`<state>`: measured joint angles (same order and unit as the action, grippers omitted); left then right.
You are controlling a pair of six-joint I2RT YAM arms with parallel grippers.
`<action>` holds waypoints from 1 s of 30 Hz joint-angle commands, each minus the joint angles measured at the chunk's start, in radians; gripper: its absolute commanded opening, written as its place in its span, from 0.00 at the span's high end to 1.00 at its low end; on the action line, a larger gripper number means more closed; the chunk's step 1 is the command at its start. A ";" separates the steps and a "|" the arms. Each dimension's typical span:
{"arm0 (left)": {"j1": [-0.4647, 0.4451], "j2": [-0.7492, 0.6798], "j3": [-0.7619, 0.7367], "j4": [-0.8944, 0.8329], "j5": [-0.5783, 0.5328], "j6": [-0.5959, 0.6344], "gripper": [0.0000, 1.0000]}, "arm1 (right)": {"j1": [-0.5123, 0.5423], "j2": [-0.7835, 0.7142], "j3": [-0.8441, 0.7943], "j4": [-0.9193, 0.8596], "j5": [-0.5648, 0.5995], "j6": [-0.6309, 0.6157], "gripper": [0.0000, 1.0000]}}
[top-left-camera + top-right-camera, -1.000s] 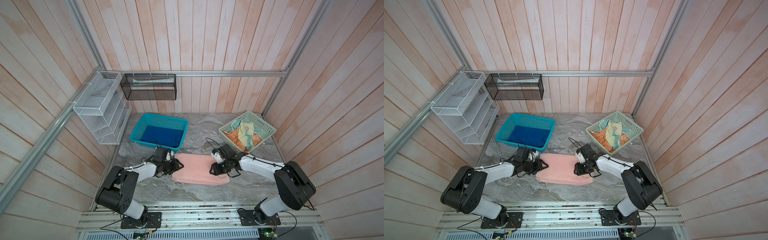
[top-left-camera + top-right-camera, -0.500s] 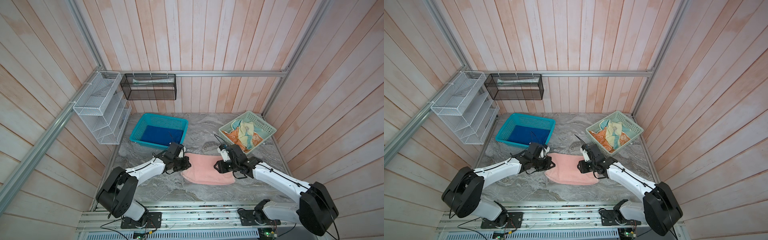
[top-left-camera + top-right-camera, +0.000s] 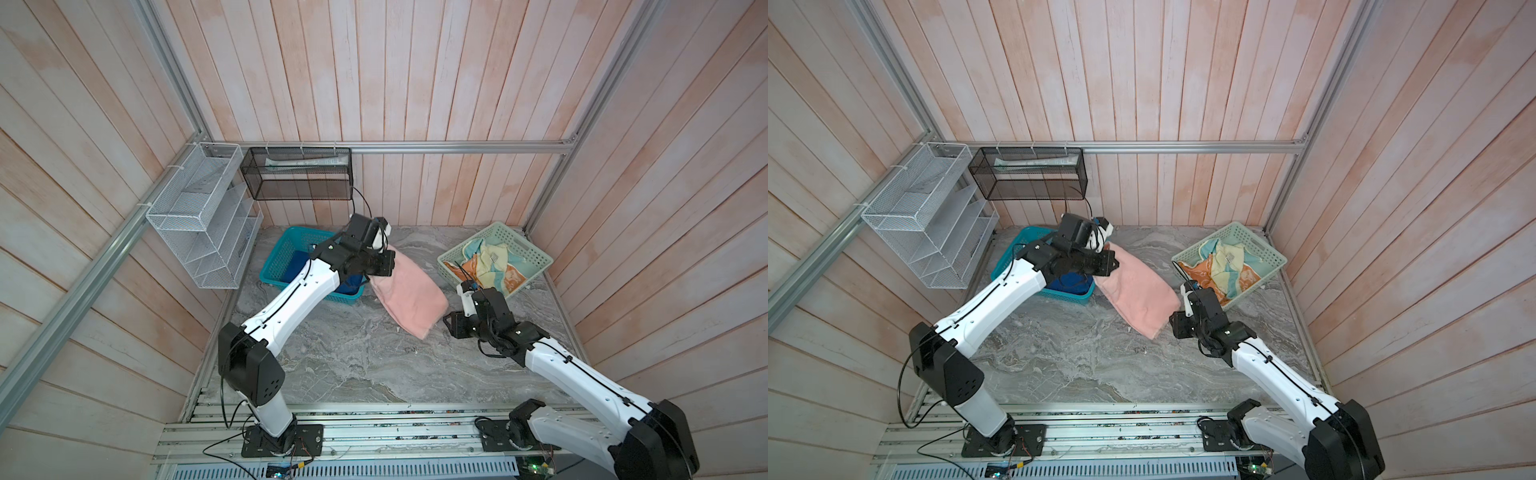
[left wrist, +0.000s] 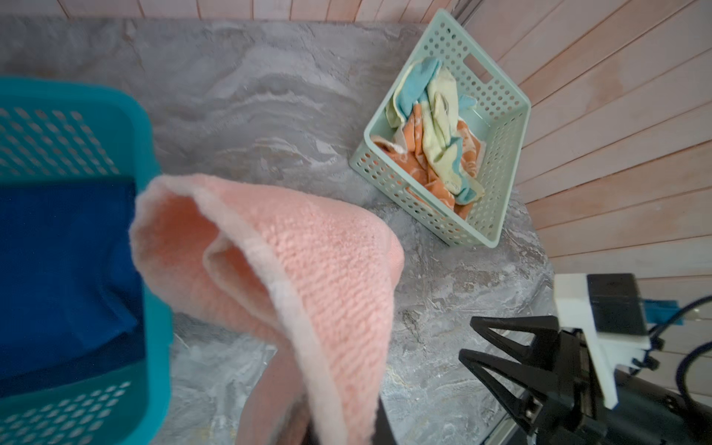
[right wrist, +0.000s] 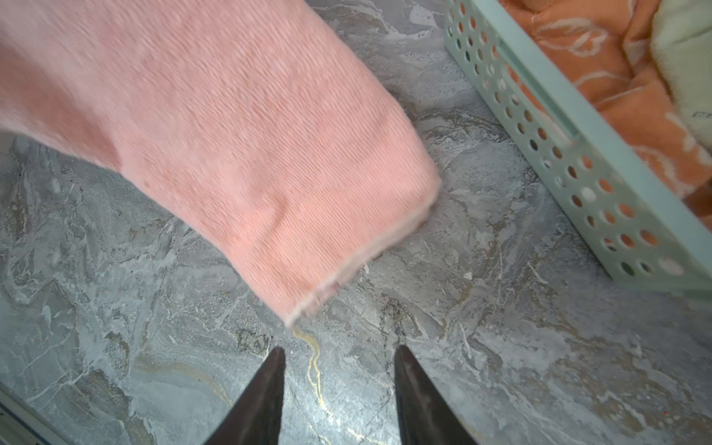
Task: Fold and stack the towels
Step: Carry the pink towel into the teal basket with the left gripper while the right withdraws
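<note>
My left gripper (image 3: 380, 266) (image 3: 1106, 268) is shut on one end of the folded salmon pink towel (image 3: 409, 297) (image 3: 1140, 297) (image 4: 308, 250), held up beside the teal basket (image 3: 286, 249). The towel slopes down to the right, its low end (image 5: 239, 127) close to the table. In the left wrist view the cloth hides the fingertips. The right gripper (image 3: 451, 328) (image 5: 339, 352) is open and empty, just past that low end. A blue towel (image 4: 61, 269) lies in the teal basket. Crumpled in the pale green tray (image 3: 523, 245) are a yellow towel (image 3: 492, 257) and an orange towel (image 3: 513, 280).
A white wire rack (image 3: 199, 216) hangs on the left wall and a black mesh shelf (image 3: 299, 178) on the back wall. The grey marble table (image 3: 353, 361) runs to a metal rail at the front.
The left gripper has shut on the pink towel and lifted it up and back toward the teal basket. The right gripper has drawn back to the right.
</note>
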<state>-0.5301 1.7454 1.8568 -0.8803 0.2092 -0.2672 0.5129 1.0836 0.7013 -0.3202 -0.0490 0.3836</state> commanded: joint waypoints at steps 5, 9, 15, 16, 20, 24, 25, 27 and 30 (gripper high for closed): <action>0.185 0.163 0.545 -0.466 -0.047 0.290 1.00 | -0.041 0.094 0.124 0.022 -0.016 -0.029 0.52; 0.384 0.194 0.386 -0.346 -0.004 0.359 1.00 | -0.053 0.186 0.199 0.034 -0.062 -0.022 0.52; 0.537 0.301 0.142 -0.079 -0.008 0.365 1.00 | -0.051 0.331 0.296 0.062 -0.238 0.018 0.52; 0.538 0.317 0.129 -0.047 -0.025 0.369 1.00 | -0.051 0.359 0.310 0.078 -0.273 0.038 0.52; 0.538 0.376 0.138 0.015 -0.022 0.378 1.00 | -0.015 0.470 0.381 0.153 -0.375 0.117 0.52; 0.538 0.425 0.168 0.027 -0.024 0.395 1.00 | 0.066 0.620 0.506 0.198 -0.434 0.176 0.52; 0.539 0.435 0.176 0.025 -0.027 0.404 1.00 | 0.087 0.660 0.545 0.207 -0.456 0.189 0.52; 0.538 0.450 0.185 0.022 -0.040 0.424 1.00 | 0.122 0.740 0.613 0.218 -0.492 0.215 0.52; 0.538 0.472 0.199 0.009 -0.074 0.473 1.00 | 0.150 0.850 0.709 0.220 -0.536 0.260 0.52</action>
<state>0.0044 2.1811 2.0254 -0.8932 0.1726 0.1440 0.6460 1.8668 1.3510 -0.1261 -0.5003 0.5777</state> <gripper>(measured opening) 0.063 0.478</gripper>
